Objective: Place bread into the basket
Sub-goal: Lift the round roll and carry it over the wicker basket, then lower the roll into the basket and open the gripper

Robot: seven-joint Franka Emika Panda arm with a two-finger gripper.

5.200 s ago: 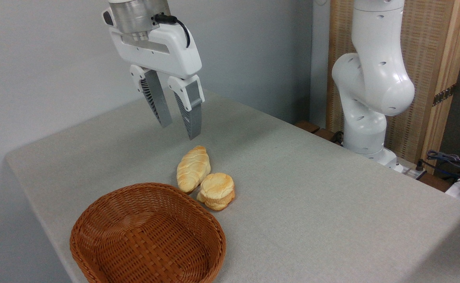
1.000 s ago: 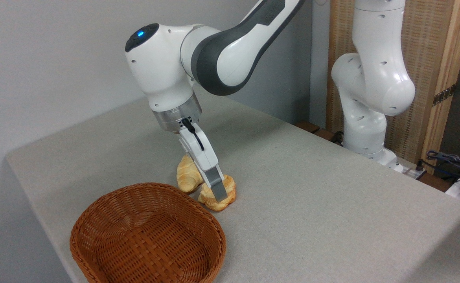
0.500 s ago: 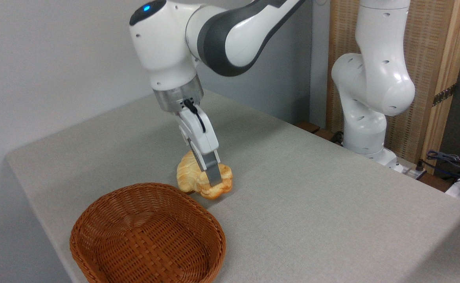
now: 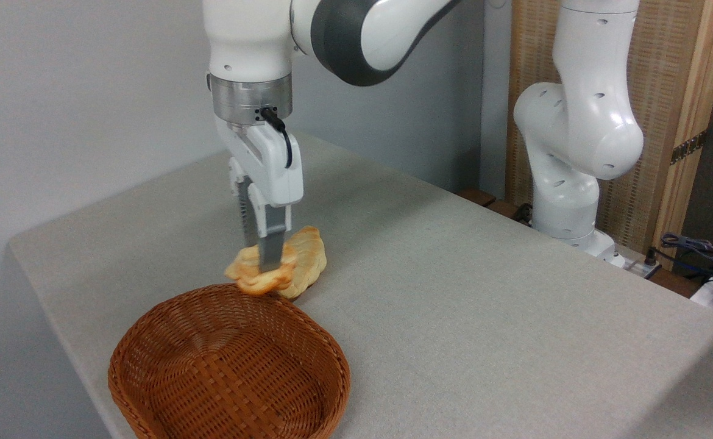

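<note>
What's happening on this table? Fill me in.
The white robot arm's gripper is clamped on the small round golden bun, held in the air near the far rim of the oval reddish-brown wicker basket. The basket is empty. The longer pale braided loaf lies on the grey table behind.

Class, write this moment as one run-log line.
phase: carry | tool: shut on bun | bun: lifted off table | basket: empty | loaf: on table

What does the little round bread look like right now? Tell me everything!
The bread is a small golden-orange bun with a paler, knotted-looking top. The gripper pinches it, one grey finger crossing its front. It hangs tilted in the air, just above the far rim of the basket, in front of the longer loaf on the table.
</note>
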